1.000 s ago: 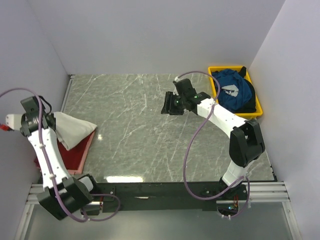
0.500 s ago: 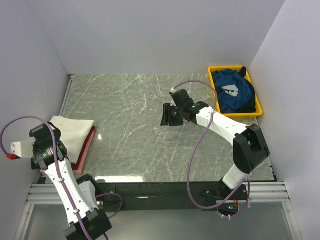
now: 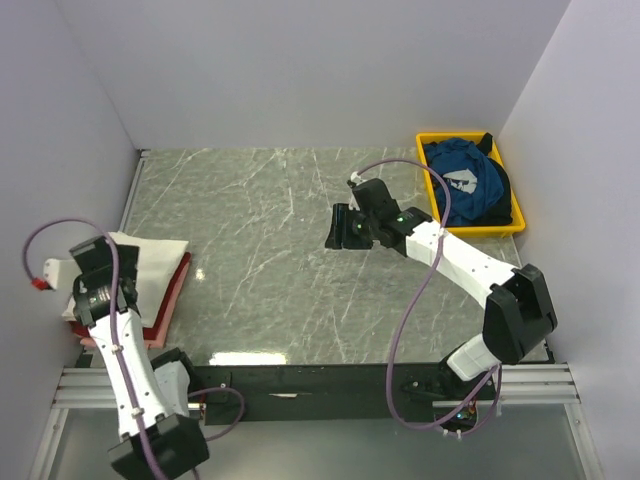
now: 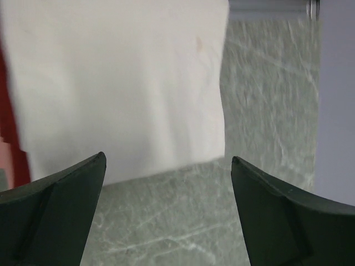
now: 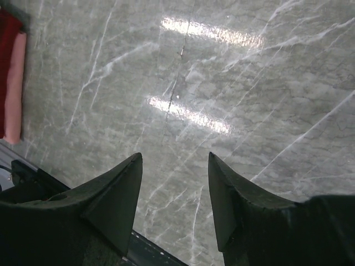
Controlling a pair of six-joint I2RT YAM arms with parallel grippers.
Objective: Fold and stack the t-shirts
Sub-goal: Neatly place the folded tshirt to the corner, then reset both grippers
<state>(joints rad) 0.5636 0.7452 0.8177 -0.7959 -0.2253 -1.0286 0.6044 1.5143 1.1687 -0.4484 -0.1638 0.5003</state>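
A folded cream-white t-shirt [image 3: 152, 262] lies on top of a dark red t-shirt [image 3: 172, 296] at the table's left edge. My left gripper [image 3: 100, 265] hovers over the near left part of that pile, open and holding nothing. In the left wrist view the white t-shirt [image 4: 122, 83] fills the upper left, with a strip of the red t-shirt [image 4: 8, 111] beside it and bare marble between the jaws of the left gripper [image 4: 167, 158]. A blue t-shirt [image 3: 465, 190] is bunched in the yellow tray. My right gripper [image 3: 338, 228] hangs open and empty over the table's middle [image 5: 175, 155].
The yellow tray [image 3: 430, 140] stands at the back right corner against the right wall. White walls close in the marble table [image 3: 270, 280] on the left, back and right. The red t-shirt [image 5: 8, 33] shows far off in the right wrist view.
My left gripper has opened and let go of the white t-shirt, which now lies flat on the red one. The left arm drew back towards the near edge. The right arm shifted slightly.
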